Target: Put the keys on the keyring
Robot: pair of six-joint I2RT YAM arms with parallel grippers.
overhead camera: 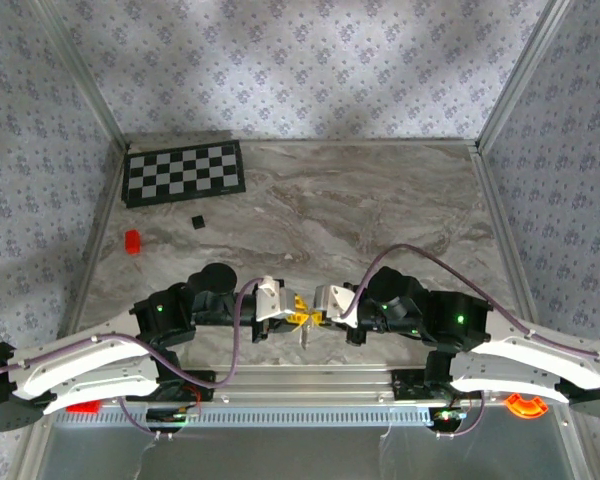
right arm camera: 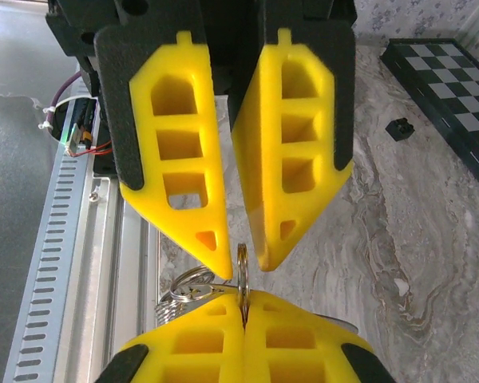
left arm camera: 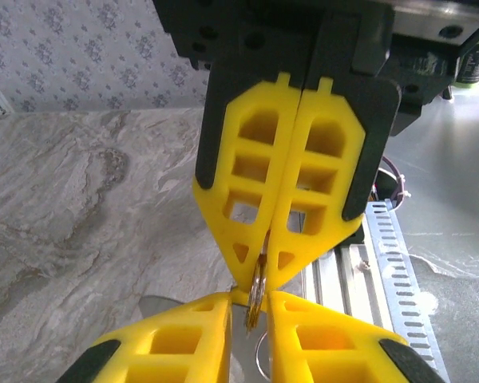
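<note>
Open marble tabletop (overhead camera: 400,200) across centre and right; red block (overhead camera: 132,241), black cube (overhead camera: 196,220) and seemingly flat checkerboard (overhead camera: 184,172) at far-left

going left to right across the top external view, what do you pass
red block → black cube → left pincer → keyring → right pincer → orange ring-shaped piece

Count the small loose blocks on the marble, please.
2: a red block by the left edge, a black cube in front of the checkerboard. More may hide under the arms.
</note>
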